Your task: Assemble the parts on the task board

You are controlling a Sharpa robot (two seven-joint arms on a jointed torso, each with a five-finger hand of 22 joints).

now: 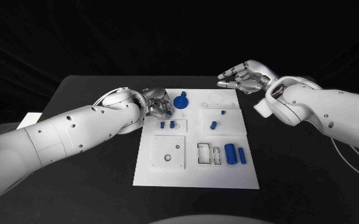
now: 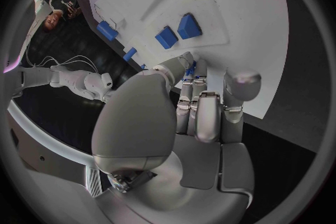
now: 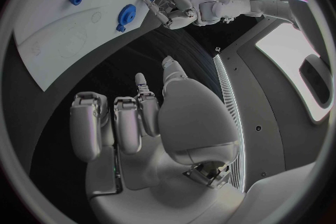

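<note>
The white task board lies mid-table. My left hand rests at its far left edge, beside a round blue part with a knob. A small blue part sits pinched between the left fingertips, right over the board's edge. Two short blue pegs stand just near of that hand and appear as blue blocks in the left wrist view. My right hand hovers above the board's far right corner, fingers loosely bent and empty. From the right wrist, the left hand reaches toward the round part.
Other blue parts stand on the board: two pegs in the middle right and two cylinders at the near right beside rectangular slots. A square plate with a hole sits near left. Black table surrounds the board.
</note>
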